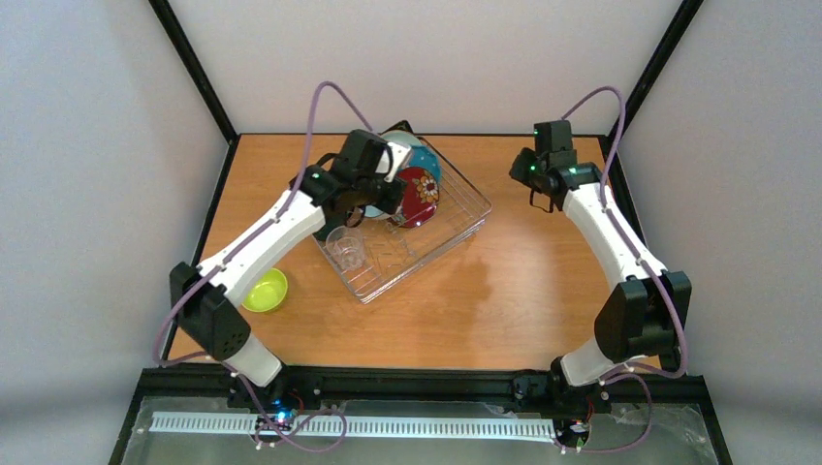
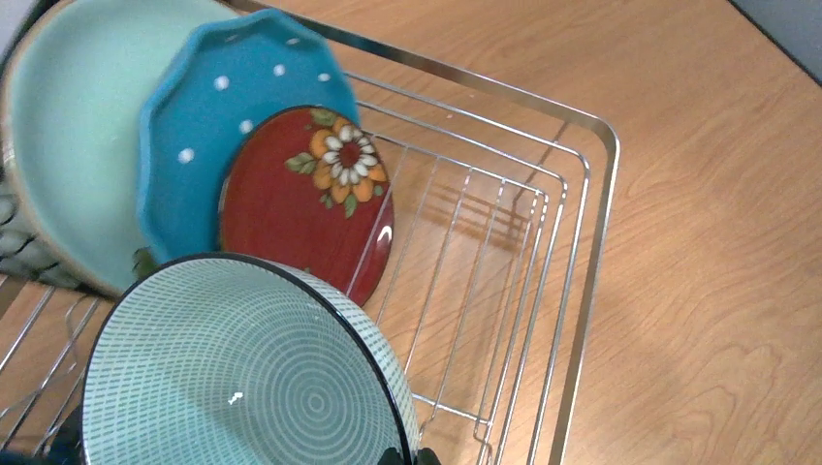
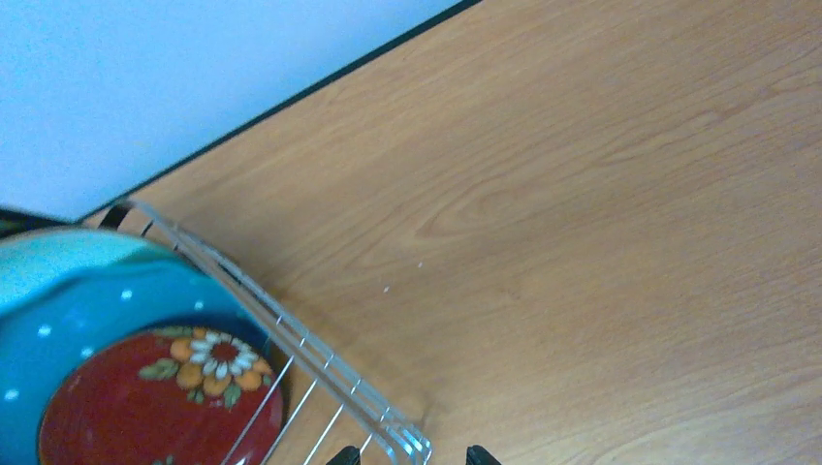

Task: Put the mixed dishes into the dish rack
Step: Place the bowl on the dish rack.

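Wooden table (image 1: 523, 281), grain visible. Silvery wire-grid dish rack (image 2: 591, 291) sits left of centre, angled. Standing on edge in its far end, overlapping: round pale mint plate (image 2: 68, 126), scalloped blue dotted plate (image 2: 233, 87), glossy small red floral plate (image 2: 300, 213). Left gripper (image 2: 409, 457) is clamped tight on the dark rim of the mint bowl (image 2: 233, 378), finely ringed inside, held over the rack. Right gripper (image 3: 412, 457) stands apart, holding nothing, over the table beside the rack's corner. Smooth yellow-green bowl (image 1: 266, 290) rests on the table, left of the rack. Clear glass cup (image 1: 346, 250) sits in the rack's near end.

The left end effector (image 2: 407, 457) is clamped closed; the right end effector (image 3: 409, 455) hovers, fingers (image 3: 345, 455) parted.
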Available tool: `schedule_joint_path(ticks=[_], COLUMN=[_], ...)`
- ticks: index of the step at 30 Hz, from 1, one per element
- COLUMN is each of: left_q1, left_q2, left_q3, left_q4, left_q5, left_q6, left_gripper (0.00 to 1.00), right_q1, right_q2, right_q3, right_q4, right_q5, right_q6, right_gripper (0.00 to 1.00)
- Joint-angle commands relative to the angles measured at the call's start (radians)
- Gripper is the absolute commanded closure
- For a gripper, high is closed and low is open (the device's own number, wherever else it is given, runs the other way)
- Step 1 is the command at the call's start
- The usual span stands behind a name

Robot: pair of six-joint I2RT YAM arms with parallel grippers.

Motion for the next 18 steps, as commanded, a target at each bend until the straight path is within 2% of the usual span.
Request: schedule_joint_path(ticks=[1, 8, 18], left_q1=[-0.058, -0.125, -0.168], left_q2=[0.083, 0.237, 0.321], left_q3=[0.129, 0.224, 0.21], left_q4=[-0.02, -0.061, -0.055], left_q5=[-0.049, -0.124, -0.201], left_q6=[0.114, 0.215, 0.281], left_gripper=[1.0, 1.0, 1.0], right_q1=[-0.059, -0.102, -0.121], right_q2=[0.03, 0.072, 0.111], right_q3=[0.027, 0.037, 0.014], right_q4=[0.061, 0.09, 0.16], right_q5=[-0.031, -0.05, -0.078], right_q6=[0.027, 0.057, 0.107], right_gripper=[0.37, 0.37, 0.37])
